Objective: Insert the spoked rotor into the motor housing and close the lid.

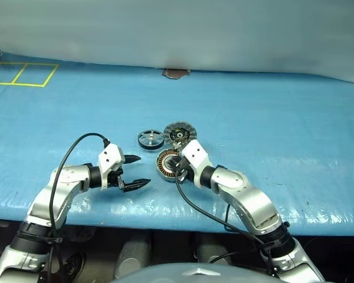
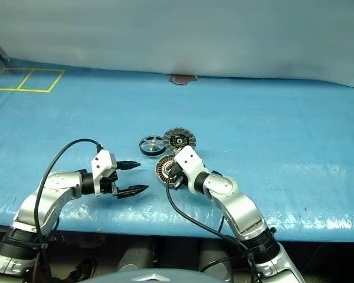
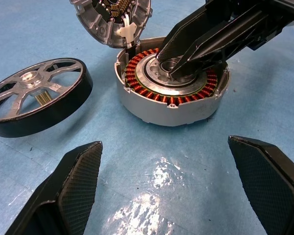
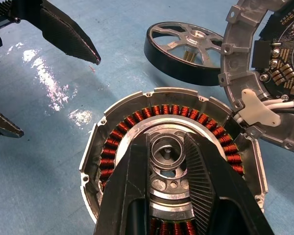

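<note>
Rotor insertion not started: dark-ringed, silver-spoked rotor (image 3: 36, 98) lies beside coppery-wound silver housing (image 3: 171, 90), ribbed grey lid (image 1: 178, 134) open. Right gripper (image 4: 167, 147) nearly closed, gripping hub; left gripper (image 1: 134, 171) fully open, empty. Rotor pickup needed next.

On the worktop (image 1: 271, 130), the spoked rotor (image 1: 150, 139) lies at nine o'clock of the lid (image 1: 180, 133); the motor housing (image 1: 167, 164) sits at six o'clock of the lid, touching it.

One spoked rotor (image 1: 150, 139), one motor housing (image 3: 171, 95), one lid (image 1: 180, 132)

Bright even overhead light; white glare patches on blue table cover (image 3: 157, 196); sharp focus.
</note>
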